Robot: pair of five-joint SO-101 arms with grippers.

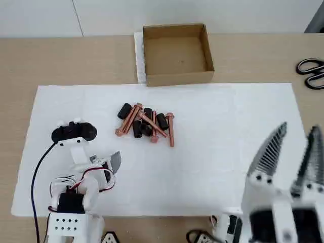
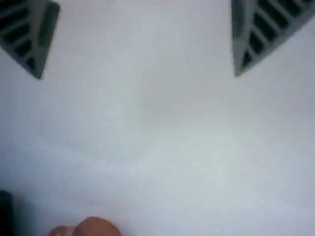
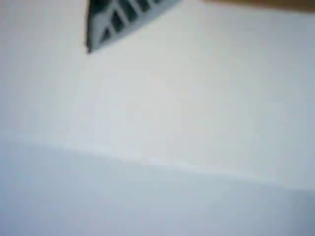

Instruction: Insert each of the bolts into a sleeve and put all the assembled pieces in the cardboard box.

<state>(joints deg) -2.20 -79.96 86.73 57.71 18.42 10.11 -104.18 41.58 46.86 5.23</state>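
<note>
at the frame's top centre on the surface (image 1: 30,61) sits the cardboard box (image 1: 177,78). right claw (image 1: 292,152), lower right, and left claw (image 2: 138,73), lower left, both gape. mid-frame lie heaped bolts (image 1: 170,129) and sleeves (image 1: 124,111): probably light, rigid, slick; pinch a bolt mid-shank.

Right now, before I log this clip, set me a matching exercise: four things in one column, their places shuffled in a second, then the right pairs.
Things
1. cardboard box
2. bolts and sleeves
3. scissors
4. right gripper

Places
A. heaped in the middle of the white sheet
B. on the bare table, at the far right edge
C. above the sheet's near right corner, fingers apart
D. just past the sheet's far edge

Pairs: 1-D, 2-A, 3-B, 4-C.
</note>
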